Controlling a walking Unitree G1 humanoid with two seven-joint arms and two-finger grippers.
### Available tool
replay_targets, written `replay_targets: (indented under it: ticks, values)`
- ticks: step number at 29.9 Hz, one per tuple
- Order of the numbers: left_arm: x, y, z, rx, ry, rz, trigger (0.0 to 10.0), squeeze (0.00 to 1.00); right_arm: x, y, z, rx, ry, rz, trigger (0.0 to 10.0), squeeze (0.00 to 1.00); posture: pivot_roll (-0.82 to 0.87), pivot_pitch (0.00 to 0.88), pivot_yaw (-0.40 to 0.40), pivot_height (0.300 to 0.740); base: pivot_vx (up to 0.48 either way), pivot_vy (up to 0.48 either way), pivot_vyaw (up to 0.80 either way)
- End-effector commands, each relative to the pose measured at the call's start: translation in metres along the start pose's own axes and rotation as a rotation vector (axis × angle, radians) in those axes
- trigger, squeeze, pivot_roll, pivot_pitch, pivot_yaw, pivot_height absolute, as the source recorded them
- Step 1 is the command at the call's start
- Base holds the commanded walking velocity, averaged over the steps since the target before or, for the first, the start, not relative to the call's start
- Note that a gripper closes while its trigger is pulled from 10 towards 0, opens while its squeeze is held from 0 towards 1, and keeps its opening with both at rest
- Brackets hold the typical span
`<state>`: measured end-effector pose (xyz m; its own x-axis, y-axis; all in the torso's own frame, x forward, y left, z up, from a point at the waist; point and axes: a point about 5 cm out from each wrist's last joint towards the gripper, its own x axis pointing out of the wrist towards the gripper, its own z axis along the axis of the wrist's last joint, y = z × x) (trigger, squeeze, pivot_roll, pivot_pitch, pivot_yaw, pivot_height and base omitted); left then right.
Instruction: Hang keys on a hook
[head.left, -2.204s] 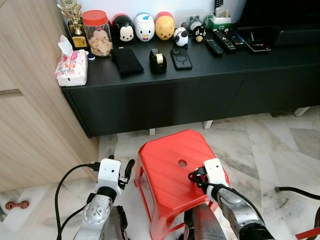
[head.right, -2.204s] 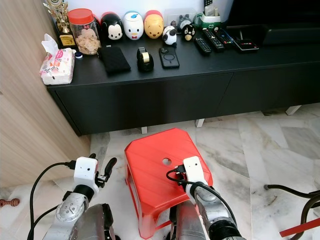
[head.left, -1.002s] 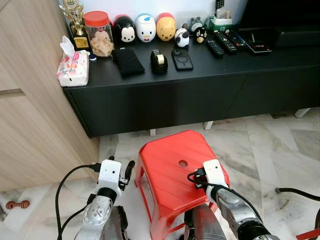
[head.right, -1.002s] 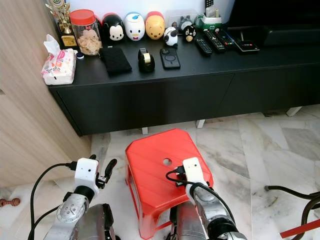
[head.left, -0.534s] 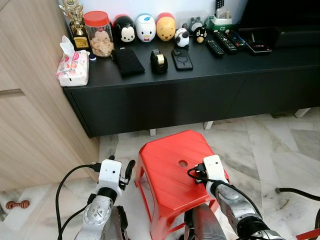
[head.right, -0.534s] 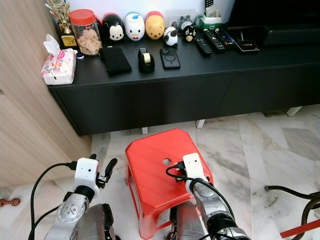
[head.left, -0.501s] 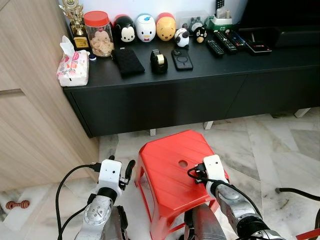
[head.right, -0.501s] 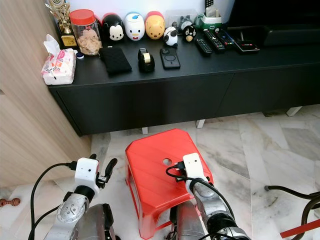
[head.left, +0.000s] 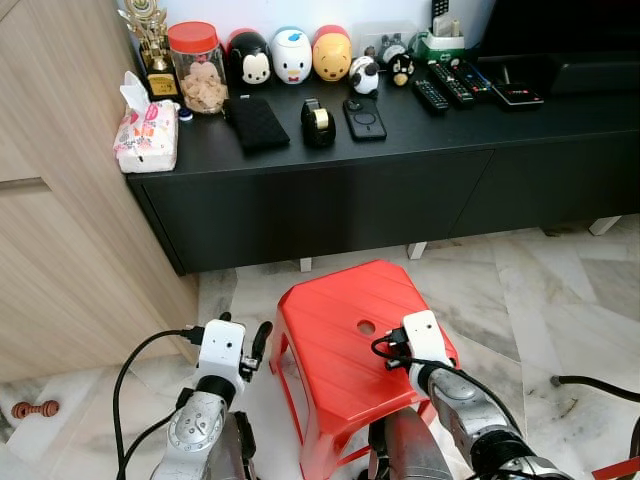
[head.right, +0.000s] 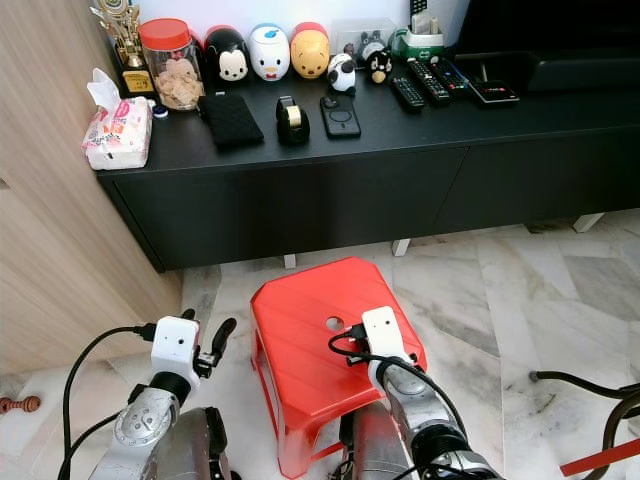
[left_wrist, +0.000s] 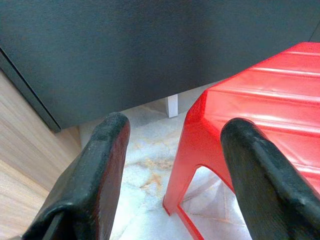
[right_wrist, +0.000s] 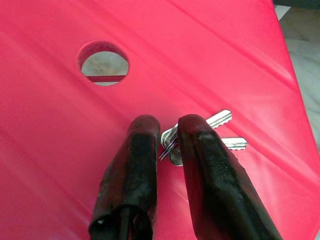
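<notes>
Right wrist view: the right gripper (right_wrist: 167, 131) has its two black fingers (right_wrist: 136, 165) squeezed close on the keys (right_wrist: 220, 120).
Keys: silver ones, lying on the red stool (right_wrist: 60, 140), with their tips sticking out past the fingers. Something purple shows between the fingers.
Stool hole: a round hole (right_wrist: 104, 63) in the seat, a little way from the keys.
Left gripper: the left gripper (left_wrist: 170, 150) hangs low beside the stool with its fingers spread wide. Nothing is between them.
Left wrist view: one red stool leg stands on the pale marble floor (left_wrist: 145, 170), and the dark cabinet front is behind it.
Stool place: the stool (head.left: 350, 340) stands on the floor in front of the long black cabinet (head.left: 330, 190).
On the cabinet: a tissue pack (head.left: 146, 135), a jar with a red lid (head.left: 198, 66), three round toy heads (head.left: 291, 54), a black pouch (head.left: 254, 122), a tape roll (head.left: 318, 120), a phone (head.left: 363, 116) and some remotes (head.left: 450, 82).
Wall side: a wooden panel (head.left: 60, 200) stands on the robot's left.
</notes>
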<state>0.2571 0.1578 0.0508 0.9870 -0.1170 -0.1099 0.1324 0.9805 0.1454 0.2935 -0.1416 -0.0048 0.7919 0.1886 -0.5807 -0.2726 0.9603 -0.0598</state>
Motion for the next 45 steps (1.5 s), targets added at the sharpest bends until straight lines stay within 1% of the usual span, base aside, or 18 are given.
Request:
replay_targets:
  ticks: [1,9,10,11,12,22,25,27,28,31,33,34,36,38,39,40,42,45]
  values:
    - [-0.002,-0.004,-0.006,0.014,0.022,-0.022,10.0,0.0,0.0,0.002,-0.004,-0.004,0.025,0.01,10.0,0.0,-0.07,0.118,-0.062,0.599,0.0,0.0,0.0]
    - [-0.001,-0.004,-0.006,0.022,0.024,-0.027,10.0,0.0,0.0,0.002,-0.004,-0.004,0.03,0.016,10.0,0.0,-0.07,0.117,-0.063,0.599,0.0,0.0,0.0]
    - [-0.001,-0.004,-0.006,0.024,0.024,-0.027,10.0,0.0,0.0,0.002,-0.004,-0.004,0.029,0.017,4.5,0.0,-0.07,0.116,-0.063,0.599,0.0,0.0,0.0]
    - [-0.001,-0.004,-0.006,0.024,0.024,-0.028,10.0,0.0,0.001,0.002,-0.004,-0.003,0.029,0.018,4.5,0.0,-0.07,0.116,-0.063,0.599,0.0,0.0,0.0]
    - [-0.001,-0.004,-0.006,0.025,0.024,-0.028,10.0,0.0,0.001,0.002,-0.004,-0.003,0.028,0.018,0.0,0.0,-0.07,0.116,-0.063,0.599,0.0,0.0,0.0]
    - [0.001,-0.005,-0.006,0.036,0.023,-0.03,10.0,0.0,0.001,0.002,-0.002,-0.002,0.025,0.021,0.0,0.0,-0.07,0.11,-0.065,0.599,0.0,0.0,0.0]
    - [0.002,-0.005,-0.006,0.039,0.022,-0.03,10.0,0.0,0.001,0.0,0.002,0.006,0.001,0.008,0.0,0.0,-0.07,0.108,-0.065,0.599,0.0,0.0,0.0]
    - [0.003,-0.004,-0.006,0.042,0.021,-0.031,10.0,0.0,0.001,-0.005,0.014,0.023,-0.071,-0.019,0.0,0.0,-0.07,0.103,-0.064,0.599,0.0,0.0,0.0]
    - [0.003,-0.004,-0.006,0.042,0.021,-0.031,10.0,0.0,0.001,-0.005,0.014,0.023,-0.071,-0.019,0.0,0.0,-0.07,0.103,-0.064,0.599,0.0,0.0,0.0]
    - [0.004,-0.004,-0.006,0.044,0.022,-0.029,10.0,0.0,0.0,-0.011,0.031,0.049,-0.169,-0.039,0.0,0.0,-0.07,0.099,-0.062,0.599,0.0,0.0,0.0]
    - [0.005,-0.003,-0.007,0.047,0.025,-0.028,10.0,0.0,-0.003,-0.015,0.045,0.072,-0.252,-0.048,0.0,0.0,-0.08,0.095,-0.061,0.599,0.0,0.0,0.0]
    - [0.005,-0.003,-0.007,0.047,0.025,-0.028,10.0,0.0,-0.003,-0.015,0.045,0.072,-0.252,-0.048,0.0,0.0,-0.08,0.095,-0.061,0.599,0.0,0.0,0.0]
    - [0.007,-0.003,-0.008,0.048,0.028,-0.028,10.0,0.0,-0.008,-0.019,0.058,0.091,-0.338,-0.061,0.0,0.0,-0.08,0.088,-0.059,0.599,0.0,0.0,0.0]
    - [0.008,-0.003,-0.008,0.049,0.029,-0.027,10.0,0.0,-0.01,-0.021,0.062,0.104,-0.371,-0.064,0.0,0.0,-0.08,0.085,-0.058,0.599,0.0,0.0,0.0]
    - [0.008,-0.001,-0.01,0.05,0.036,-0.024,10.0,0.0,-0.013,-0.023,0.066,0.122,-0.405,-0.07,0.0,0.0,-0.08,0.082,-0.057,0.599,0.0,0.0,0.0]
    - [0.008,-0.001,-0.01,0.05,0.036,-0.024,10.0,0.0,-0.013,-0.023,0.066,0.122,-0.405,-0.07,0.0,0.0,-0.08,0.082,-0.057,0.599,0.0,0.0,0.0]
    - [0.008,0.002,-0.014,0.051,0.049,-0.014,10.0,0.0,-0.02,-0.025,0.072,0.141,-0.467,-0.087,0.0,0.0,-0.08,0.079,-0.055,0.599,0.0,0.0,0.0]
    - [0.007,0.003,-0.017,0.046,0.058,-0.006,10.0,0.0,-0.024,-0.025,0.073,0.142,-0.485,-0.092,0.0,0.0,-0.08,0.074,-0.054,0.599,0.0,0.0,0.0]
